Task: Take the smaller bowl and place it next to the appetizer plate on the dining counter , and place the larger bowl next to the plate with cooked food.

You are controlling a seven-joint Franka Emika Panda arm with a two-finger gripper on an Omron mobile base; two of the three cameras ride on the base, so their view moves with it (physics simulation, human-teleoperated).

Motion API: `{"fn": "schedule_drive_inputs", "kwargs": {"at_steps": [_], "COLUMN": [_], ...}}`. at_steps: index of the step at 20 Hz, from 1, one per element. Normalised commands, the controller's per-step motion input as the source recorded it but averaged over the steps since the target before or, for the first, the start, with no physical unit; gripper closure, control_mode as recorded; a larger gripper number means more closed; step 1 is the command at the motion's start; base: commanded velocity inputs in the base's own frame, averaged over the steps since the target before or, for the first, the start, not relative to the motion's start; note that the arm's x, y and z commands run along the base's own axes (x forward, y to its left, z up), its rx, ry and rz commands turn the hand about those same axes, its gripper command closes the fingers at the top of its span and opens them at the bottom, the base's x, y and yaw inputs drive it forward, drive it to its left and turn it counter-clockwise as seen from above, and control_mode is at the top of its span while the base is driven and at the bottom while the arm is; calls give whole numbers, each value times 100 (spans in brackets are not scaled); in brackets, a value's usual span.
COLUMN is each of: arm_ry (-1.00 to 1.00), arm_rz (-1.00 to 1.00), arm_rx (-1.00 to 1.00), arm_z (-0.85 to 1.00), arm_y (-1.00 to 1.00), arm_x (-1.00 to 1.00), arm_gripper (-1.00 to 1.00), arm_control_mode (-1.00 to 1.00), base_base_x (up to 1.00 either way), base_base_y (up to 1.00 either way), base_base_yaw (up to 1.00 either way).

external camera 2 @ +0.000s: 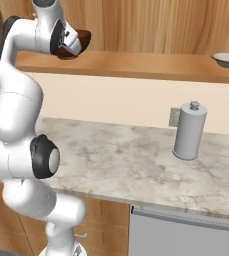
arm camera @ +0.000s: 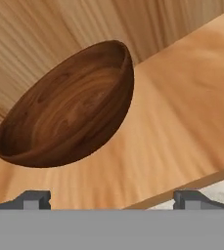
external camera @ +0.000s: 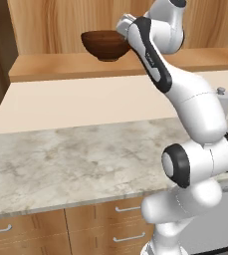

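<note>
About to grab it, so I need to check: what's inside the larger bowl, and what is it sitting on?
The larger bowl looks empty: bare wood grain inside. It stands on the wooden shelf against the wood-panelled wall. Its foot is hidden in the hand view. The gripper is open in front of it.

No legible text, label, brand, number or sign was found on any surface in the three views. A faint dark marking ran along the arm's (external camera: 150, 55) black link in the left base view, too small and blurred to be read. The grey canister (external camera 2: 189, 131) and the larger bowl (arm camera: 69, 107) bore no lettering.
</note>
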Motion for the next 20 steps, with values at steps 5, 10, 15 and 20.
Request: {"fn": "schedule_drive_inputs", "kwargs": {"at_steps": [5, 10, 15, 20], "arm_ry": [4, 5, 0, 0], "arm_rz": [0, 0, 0, -1], "arm_rx": [0, -1, -1, -1], "arm_z": [0, 0, 0, -3], "arm_y": [18, 12, 5, 0], "arm_x": [65, 64, 54, 27], "arm_gripper": [-100, -100, -100, -100], "arm_control_mode": [-100, -100, -100, -100], "base_base_x": [0, 0, 0, 0], "base_base_y": [0, 0, 0, 0], "base_base_yaw": [0, 0, 0, 0]}}
